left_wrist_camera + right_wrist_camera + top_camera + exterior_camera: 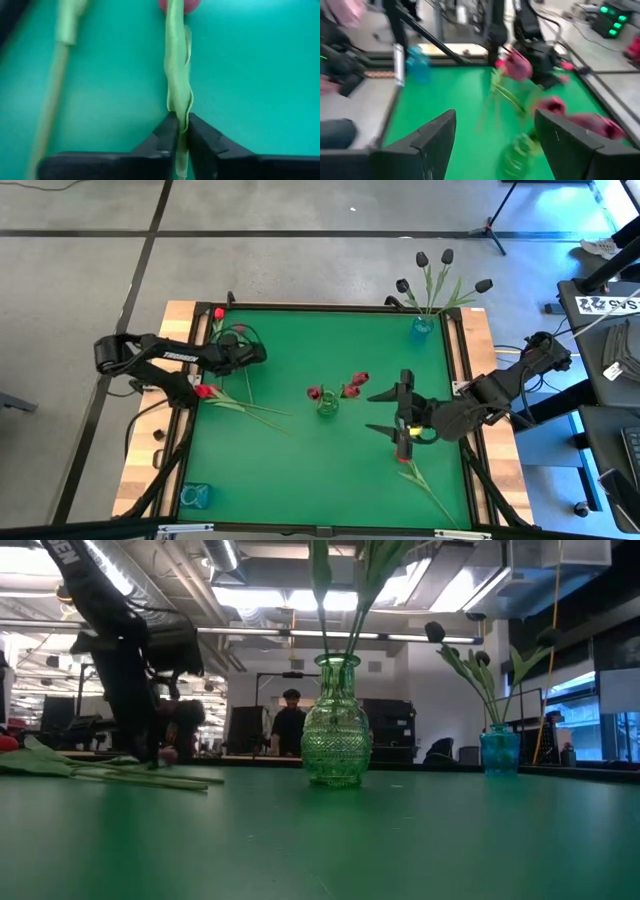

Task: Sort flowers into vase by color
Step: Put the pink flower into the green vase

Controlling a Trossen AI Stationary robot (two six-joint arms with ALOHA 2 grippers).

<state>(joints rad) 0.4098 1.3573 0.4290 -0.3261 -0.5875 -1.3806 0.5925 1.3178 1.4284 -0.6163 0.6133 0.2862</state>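
Green stem (177, 90) pinched in left gripper (181, 131) | we see right gripper (386, 412) wide open, empty, beside green vase (328, 404)

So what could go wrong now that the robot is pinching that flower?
The left gripper pinches only the thin stem and leaf of a flower lying on the mat, so it might slip or bend when lifted. Other stems lie close by and could get dragged along. The green vase has a narrow neck, so the stem could miss.
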